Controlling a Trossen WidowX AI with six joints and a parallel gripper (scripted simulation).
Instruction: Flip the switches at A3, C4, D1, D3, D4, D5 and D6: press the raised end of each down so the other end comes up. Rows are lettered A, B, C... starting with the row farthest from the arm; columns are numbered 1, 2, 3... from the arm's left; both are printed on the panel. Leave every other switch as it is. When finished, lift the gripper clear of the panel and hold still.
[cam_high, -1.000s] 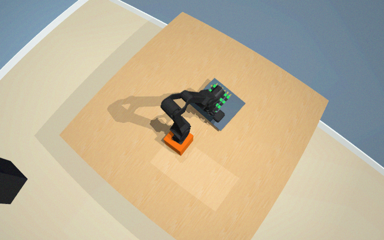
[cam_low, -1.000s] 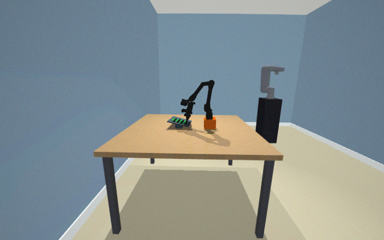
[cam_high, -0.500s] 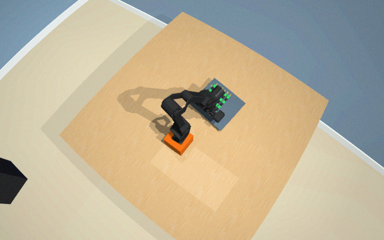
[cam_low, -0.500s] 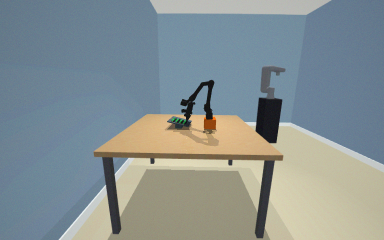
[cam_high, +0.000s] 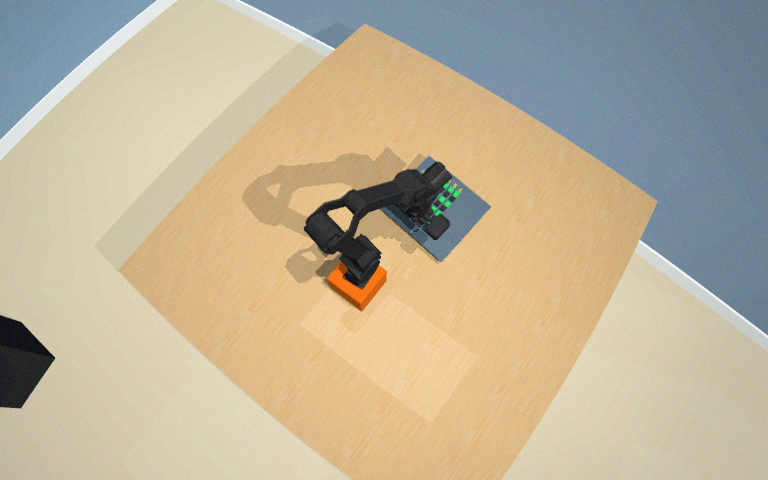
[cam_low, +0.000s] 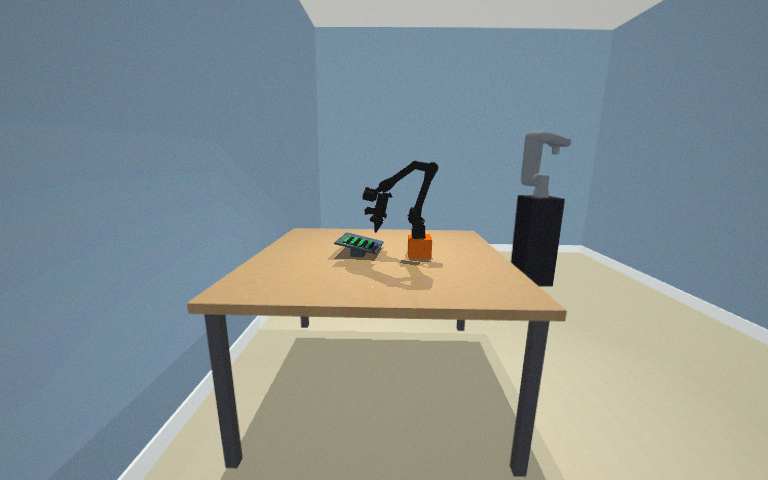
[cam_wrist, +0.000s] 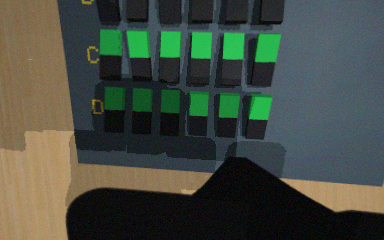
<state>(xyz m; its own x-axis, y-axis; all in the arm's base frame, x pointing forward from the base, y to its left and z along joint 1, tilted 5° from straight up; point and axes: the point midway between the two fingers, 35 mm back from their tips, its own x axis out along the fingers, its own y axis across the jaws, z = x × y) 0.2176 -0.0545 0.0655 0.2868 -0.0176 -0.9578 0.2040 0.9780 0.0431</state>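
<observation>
The blue-grey switch panel (cam_high: 471, 210) (cam_low: 339, 243) (cam_wrist: 330, 100) is tilted. My gripper (cam_low: 376, 230) (cam_wrist: 236, 166) is shut and empty. Its tips are above the panel's near edge; in the wrist view they appear below D5 (cam_wrist: 229, 106) and D6 (cam_wrist: 260, 108). Each switch has a green far half and a black near half. The black halves of D4 (cam_wrist: 199, 104), D5 and D6 look shorter than those of D1 (cam_wrist: 114, 100) and D3 (cam_wrist: 170, 101). Which end of C4 (cam_wrist: 201, 46) is raised I cannot tell. Row A is outside the wrist view; the arm partly covers the panel from above.
The orange base block (cam_high: 356, 289) (cam_low: 419, 247) carries the arm on the wooden table (cam_high: 509, 316) (cam_low: 317, 294). The arm's shadow falls over the lower left of the panel. A grey robot (cam_low: 531, 158) on a black pedestal (cam_low: 538, 243) stands beyond the table.
</observation>
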